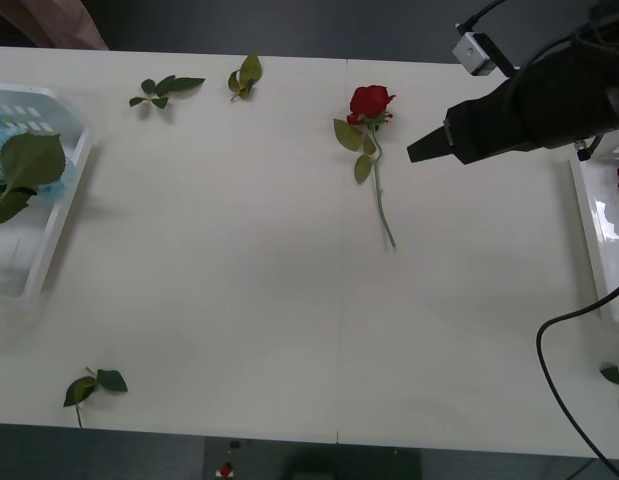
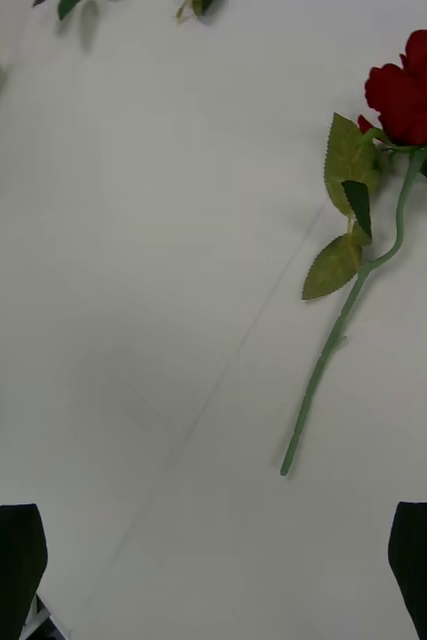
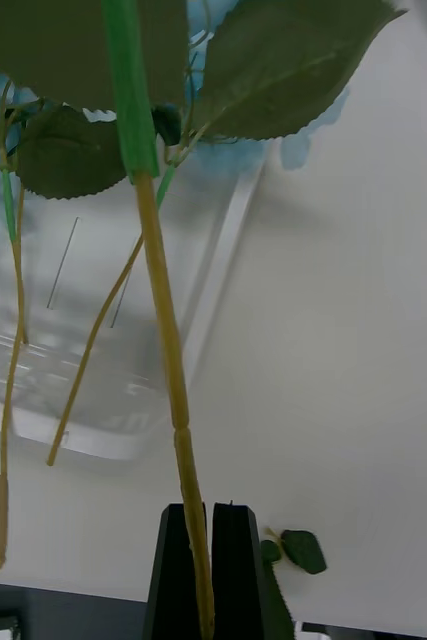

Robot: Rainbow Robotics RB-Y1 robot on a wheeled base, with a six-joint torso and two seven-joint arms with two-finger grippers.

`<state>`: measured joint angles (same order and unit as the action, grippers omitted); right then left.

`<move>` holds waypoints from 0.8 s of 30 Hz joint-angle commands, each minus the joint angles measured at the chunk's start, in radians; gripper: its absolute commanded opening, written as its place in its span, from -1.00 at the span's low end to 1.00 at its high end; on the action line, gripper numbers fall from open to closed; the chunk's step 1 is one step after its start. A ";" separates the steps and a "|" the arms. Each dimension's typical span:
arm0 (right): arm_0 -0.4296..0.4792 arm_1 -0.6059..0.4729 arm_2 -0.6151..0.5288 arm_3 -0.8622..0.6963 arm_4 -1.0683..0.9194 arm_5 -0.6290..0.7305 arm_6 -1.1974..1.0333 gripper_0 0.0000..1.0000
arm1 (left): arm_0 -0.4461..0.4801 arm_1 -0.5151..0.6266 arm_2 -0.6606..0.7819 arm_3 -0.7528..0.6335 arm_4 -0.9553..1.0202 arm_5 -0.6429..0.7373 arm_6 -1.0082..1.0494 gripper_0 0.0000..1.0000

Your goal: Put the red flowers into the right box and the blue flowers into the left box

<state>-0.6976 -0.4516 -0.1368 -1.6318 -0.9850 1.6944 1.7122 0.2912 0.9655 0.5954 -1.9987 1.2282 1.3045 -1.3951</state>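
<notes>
Ahead of the released right tool (image 2: 213,570), a deep-red rose (image 1: 370,102) lies on the counter (image 1: 239,280). The left tool (image 3: 201,560) clenches a blue hydrangea's stem (image 3: 163,330), its head cut off.

Right gripper (image 2: 213,570) jaws apart; left gripper (image 3: 199,560) jaws clamped.
</notes>
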 commanded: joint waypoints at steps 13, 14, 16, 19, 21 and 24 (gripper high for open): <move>-0.188 -0.033 0.238 0.227 0.181 -0.191 -0.143 1.00 | 0.002 0.022 -0.169 0.242 -0.029 -0.237 -0.278 -0.95; -0.200 -0.030 0.253 0.253 0.197 -0.211 -0.148 1.00 | 0.002 0.022 -0.177 0.251 -0.027 -0.251 -0.282 -0.92; -0.217 -0.025 0.281 0.291 0.220 -0.246 -0.154 1.00 | 0.002 0.022 -0.187 0.258 -0.029 -0.269 -0.288 -0.90; -0.237 -0.022 0.327 0.357 0.233 -0.315 -0.161 1.00 | 0.003 0.022 -0.201 0.264 -0.033 -0.290 -0.292 -0.86; -0.252 -0.019 0.356 0.403 0.241 -0.363 -0.166 1.00 | 0.003 0.022 -0.206 0.270 -0.033 -0.303 -0.297 -0.79; -0.270 -0.012 0.394 0.460 0.253 -0.424 -0.169 1.00 | 0.002 0.022 -0.206 0.278 -0.009 -0.310 -0.306 -0.53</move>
<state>-0.9232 -0.4566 0.2463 -1.1912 -0.7454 1.2968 1.5905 0.2912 0.9654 0.3799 -1.7271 1.2020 1.0060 -1.6639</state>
